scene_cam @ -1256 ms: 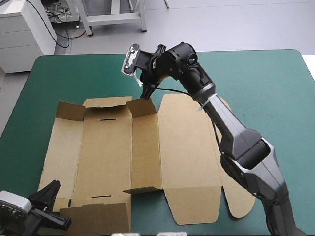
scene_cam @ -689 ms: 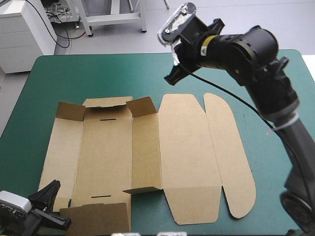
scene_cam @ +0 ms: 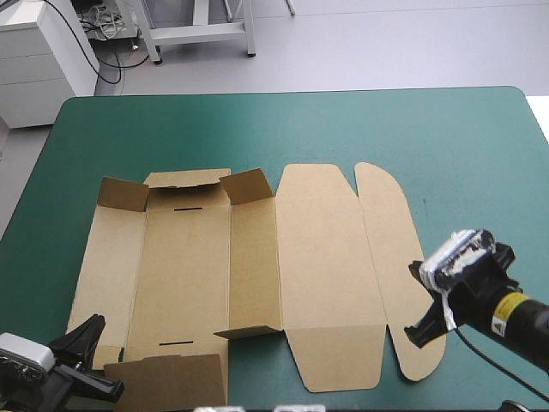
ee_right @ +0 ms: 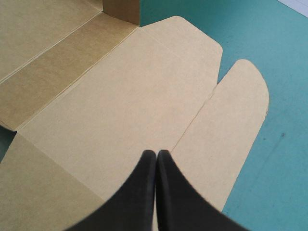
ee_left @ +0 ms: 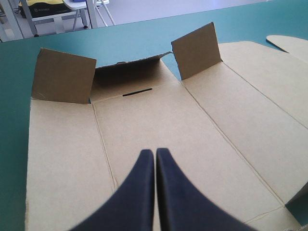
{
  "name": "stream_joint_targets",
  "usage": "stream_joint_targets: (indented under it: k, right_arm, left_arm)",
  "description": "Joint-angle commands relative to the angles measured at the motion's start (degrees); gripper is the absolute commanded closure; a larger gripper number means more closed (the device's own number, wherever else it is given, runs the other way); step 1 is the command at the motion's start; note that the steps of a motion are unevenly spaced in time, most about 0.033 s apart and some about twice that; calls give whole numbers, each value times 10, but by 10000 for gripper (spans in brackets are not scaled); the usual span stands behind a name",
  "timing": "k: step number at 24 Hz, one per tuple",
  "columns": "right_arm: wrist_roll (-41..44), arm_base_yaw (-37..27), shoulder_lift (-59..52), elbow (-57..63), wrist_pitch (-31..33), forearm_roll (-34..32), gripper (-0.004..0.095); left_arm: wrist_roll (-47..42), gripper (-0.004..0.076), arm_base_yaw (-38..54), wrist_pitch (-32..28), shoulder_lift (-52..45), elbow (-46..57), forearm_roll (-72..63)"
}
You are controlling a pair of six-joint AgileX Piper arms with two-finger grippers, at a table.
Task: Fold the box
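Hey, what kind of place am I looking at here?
Probably a robot test bench: a teal-green table, one brown box lying mostly flat on it, and the left gripper and right gripper, both shut, by the box.

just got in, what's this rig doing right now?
Two arms are folding a brown box, which lies mostly flat on the teal-green table. At its far end two small flaps stand up; the lid and the rounded flap lie flat. The left gripper is shut at the box's near left corner. The right gripper is shut over the rounded flap's near end. Neither appears to hold the board.
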Motion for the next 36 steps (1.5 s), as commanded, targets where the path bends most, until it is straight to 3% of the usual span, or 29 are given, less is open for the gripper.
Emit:
stream_joint_targets:
  k: [1, 13, 15, 17, 19, 21, 29, 36]
  right_arm:
    - [28, -4, -65, 59, -78, -4, 924]
    - [84, -4, -302, 257, -145, -5, 924]
    - [84, -4, -323, 258, -150, -6, 924]
    - [84, -4, -327, 259, -150, -6, 924]
    - [84, -4, -327, 259, -150, -6, 924]
    - [84, -4, -327, 259, -151, -6, 924]
    - [84, -4, -327, 259, -151, -6, 924]
    - [84, -4, -327, 259, -151, -6, 924]
  left_arm:
    - [-1, 731, -2, -46, -6, -13, -6]
    - [-1, 731, -2, -46, -6, -13, -7]
    - [8, 695, -2, -46, -6, -13, -7]
    - [13, 589, -2, -46, -6, -13, -7]
    - [14, 333, -2, -46, -6, -13, -9]
    - [7, 202, -2, -46, -6, -13, -10]
    - [5, 239, -2, -43, 6, -15, -64]
    - [-19, 258, -2, 26, 156, -117, -47]
